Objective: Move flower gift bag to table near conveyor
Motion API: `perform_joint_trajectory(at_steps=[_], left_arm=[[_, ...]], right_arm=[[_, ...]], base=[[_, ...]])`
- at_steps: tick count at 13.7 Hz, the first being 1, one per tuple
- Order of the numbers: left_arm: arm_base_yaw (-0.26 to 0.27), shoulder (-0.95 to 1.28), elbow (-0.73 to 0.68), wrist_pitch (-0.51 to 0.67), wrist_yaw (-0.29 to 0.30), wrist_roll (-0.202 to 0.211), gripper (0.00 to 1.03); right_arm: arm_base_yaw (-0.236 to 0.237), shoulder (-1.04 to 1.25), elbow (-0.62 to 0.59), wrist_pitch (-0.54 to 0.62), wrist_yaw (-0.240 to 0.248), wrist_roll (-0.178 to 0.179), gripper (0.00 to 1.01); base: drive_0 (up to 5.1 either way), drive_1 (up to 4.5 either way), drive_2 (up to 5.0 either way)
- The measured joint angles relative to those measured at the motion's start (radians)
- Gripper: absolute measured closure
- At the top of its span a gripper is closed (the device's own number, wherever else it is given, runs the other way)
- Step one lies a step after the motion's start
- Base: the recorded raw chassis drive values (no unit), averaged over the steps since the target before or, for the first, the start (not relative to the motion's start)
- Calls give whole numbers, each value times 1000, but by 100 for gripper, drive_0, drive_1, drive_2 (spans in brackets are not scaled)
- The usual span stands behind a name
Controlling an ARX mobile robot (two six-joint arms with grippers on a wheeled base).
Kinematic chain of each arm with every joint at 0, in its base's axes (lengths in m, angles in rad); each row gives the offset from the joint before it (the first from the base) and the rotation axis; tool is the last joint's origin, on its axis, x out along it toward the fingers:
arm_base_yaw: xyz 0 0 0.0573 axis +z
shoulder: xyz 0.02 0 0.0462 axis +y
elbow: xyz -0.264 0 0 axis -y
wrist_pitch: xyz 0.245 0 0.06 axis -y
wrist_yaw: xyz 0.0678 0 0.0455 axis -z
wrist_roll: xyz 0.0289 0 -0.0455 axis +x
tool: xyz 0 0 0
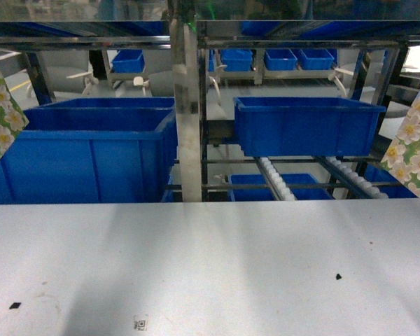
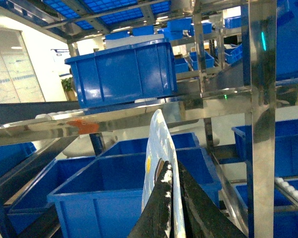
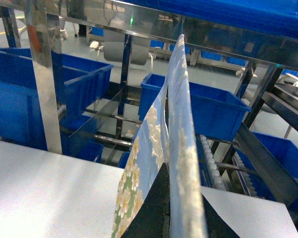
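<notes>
- Apparently the job is mid-carry: two floral bags hang in the air at the edges of the head view, one at the left and one at the right, and neither rests on the table.
- Left pincer: its dark fingers are closed on a thin edge of the left bag, which stands edge-on in the left wrist view, in front of blue bins.
- Right pincer: its fingers are clamped on the right bag, which also shows edge-on, with its flower print visible on the lower left side.
- In the right wrist view the right bag hangs over the table's far part, near the conveyor with its white rollers.
- The conveyor stands just beyond the table's far edge, with its steel post between the bins.
- Judged from these views, lifting is done; what remains is lowering a bag onto the table near the rollers and letting go.
- Whether both bags or only one belong to the task cannot be told; both carry the flower print.
- Only small black specks and a tiny square mark show on the near tabletop, so nothing is delivered yet.
</notes>
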Motion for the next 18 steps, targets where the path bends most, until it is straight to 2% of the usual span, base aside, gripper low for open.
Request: perform_joint_trajectory(at_steps=[2,5,14,16,17,18], left_arm=[[0,0,0,0,1,0,101],[0,0,0,0,0,0,101],[0,0,0,0,0,0,101],[0,-1,0,0,0,0,101],[0,-1,0,0,0,0,101],[0,-1,0,0,0,0,101]], right_arm=[[-51,167,3,108,-70,-3,99],[-97,329,9,209,-102,-30,99],[-103,538,-26,347,-118,-28,99],[-101,657,-21,413,-119,-21,99],[-101,752,-21,490,-121,-13,99],[-101,774,-21,501,-111,-4,99]], base=[[0,0,0],[0,0,0],[0,0,0],[0,0,0],[0,0,0],[0,0,0]])
